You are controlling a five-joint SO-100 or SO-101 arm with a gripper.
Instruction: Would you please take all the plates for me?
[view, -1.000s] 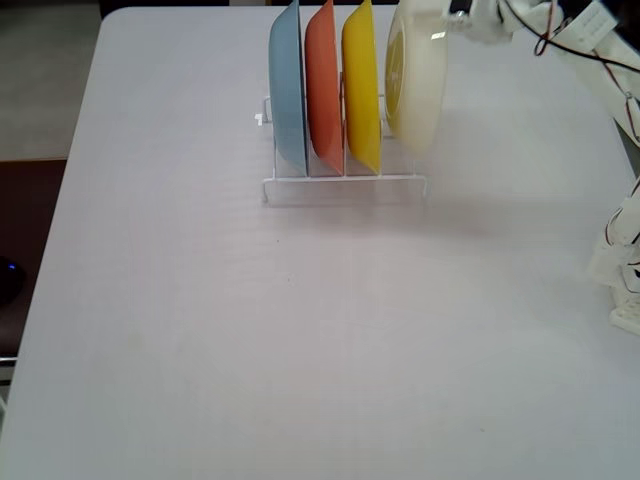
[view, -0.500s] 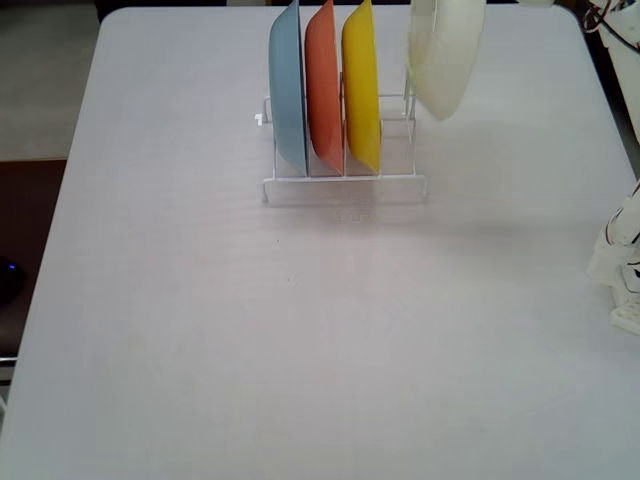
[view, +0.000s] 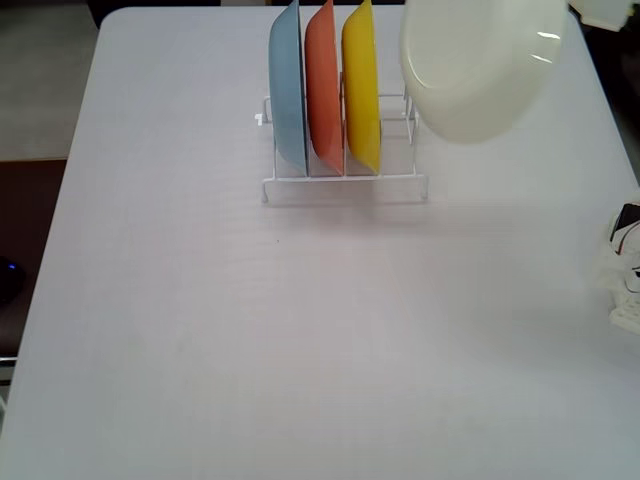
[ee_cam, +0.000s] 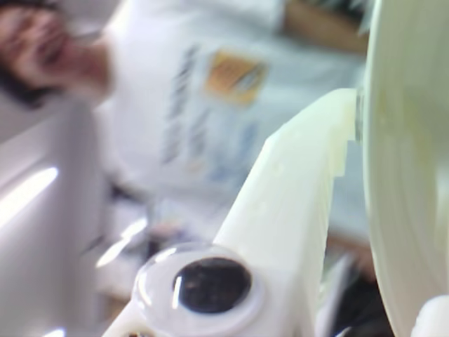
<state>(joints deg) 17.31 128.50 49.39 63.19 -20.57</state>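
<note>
In the fixed view the cream-white plate (view: 478,68) hangs in the air above and to the right of the white wire rack (view: 345,181), tilted with its underside turned toward the camera. My gripper (view: 572,14) shows only as a white piece at the top right edge, shut on that plate's rim. The wrist view shows one white finger (ee_cam: 295,203) pressed against the cream-white plate's rim (ee_cam: 407,175). The light blue plate (view: 287,88), orange-red plate (view: 323,88) and yellow plate (view: 361,88) stand upright in the rack.
The rack's right-hand slot (view: 398,130) holds nothing. Wires and white parts of the arm's base (view: 626,270) sit at the table's right edge. A blurred person (ee_cam: 175,105) fills the wrist view's background.
The cream-white plate rose out of the rack's right slot, swung right and tilted until its underside shows. The arm has moved almost out of the fixed view.
</note>
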